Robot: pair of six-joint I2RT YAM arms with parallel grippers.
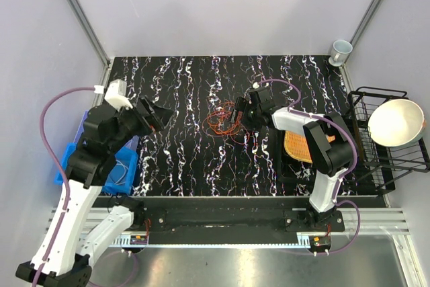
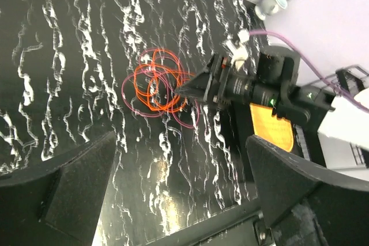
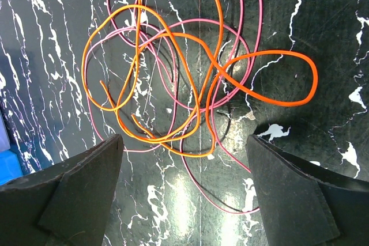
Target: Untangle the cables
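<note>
The cables (image 1: 223,123) lie in a loose tangle of thin orange and pink-red loops on the black marbled table, near its middle. In the right wrist view the cables (image 3: 190,79) lie flat just ahead of the jaws, a thick orange loop reaching right. My right gripper (image 1: 235,115) is open and empty, its tips at the tangle's right edge; the wrist view shows it (image 3: 183,139) wide apart over a pink strand. My left gripper (image 1: 160,116) is open and empty, well left of the tangle, which shows far ahead (image 2: 155,87) of it (image 2: 180,136).
A blue bin (image 1: 101,166) sits at the table's left edge under the left arm. An orange woven mat (image 1: 295,146) lies under the right arm. A black wire rack (image 1: 386,156) holding a white bowl (image 1: 396,122) stands right. A white cup (image 1: 340,50) is at the back right corner.
</note>
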